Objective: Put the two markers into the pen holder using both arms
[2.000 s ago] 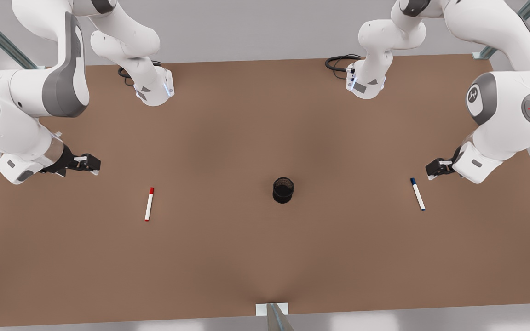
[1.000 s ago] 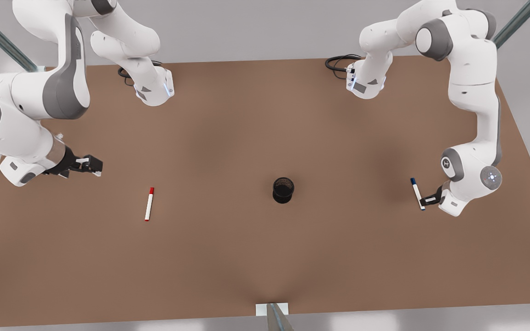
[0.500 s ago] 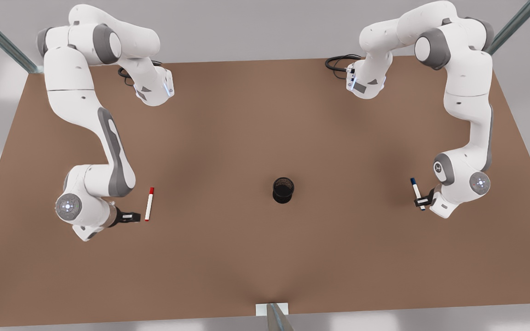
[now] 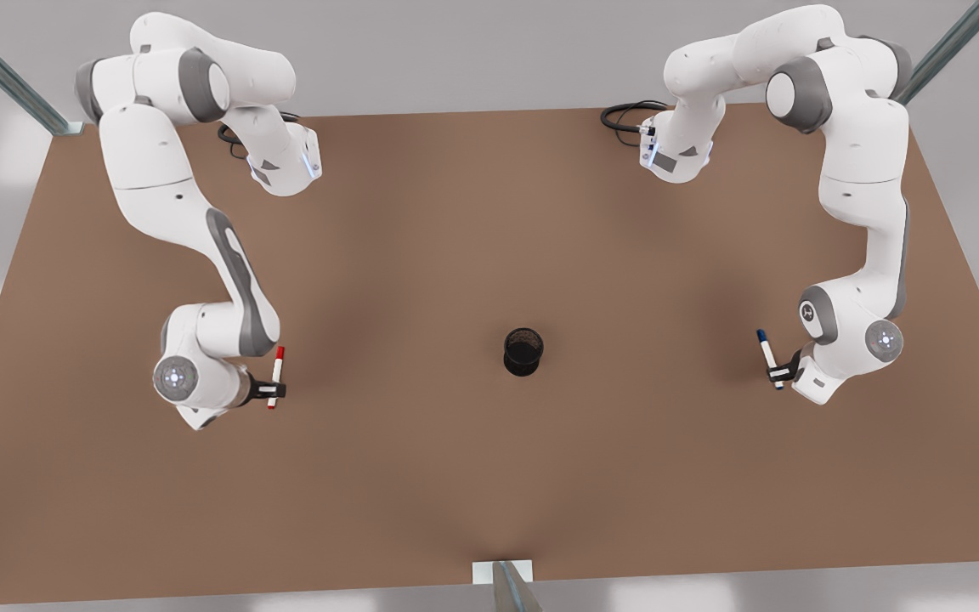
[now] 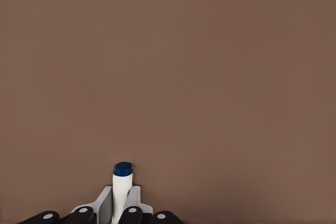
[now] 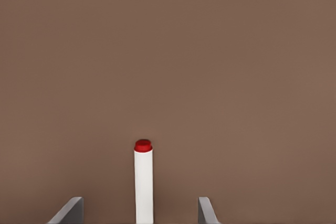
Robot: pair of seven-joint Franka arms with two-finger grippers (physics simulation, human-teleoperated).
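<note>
The red-capped marker (image 4: 278, 362) lies flat on the brown table (image 4: 489, 476) at the front view's left. My right gripper (image 4: 271, 391) straddles its lower end, open, with the fingers well apart on either side of the barrel (image 6: 143, 182). The blue-capped marker (image 4: 765, 347) lies at the front view's right. My left gripper (image 4: 777, 372) is shut on its barrel (image 5: 122, 184), the fingers (image 5: 105, 203) pressed against both sides. The black mesh pen holder (image 4: 523, 351) stands upright mid-table, far from both grippers.
The two arm bases (image 4: 285, 166) (image 4: 672, 153) are bolted at the table's far edge, with black cables (image 4: 625, 115) beside them. A small white bracket (image 4: 502, 571) sits at the near edge. Open tabletop lies between each marker and the holder.
My right arm swung down and in until its open gripper straddled the red marker. My left gripper came down onto the blue marker and closed on its barrel.
</note>
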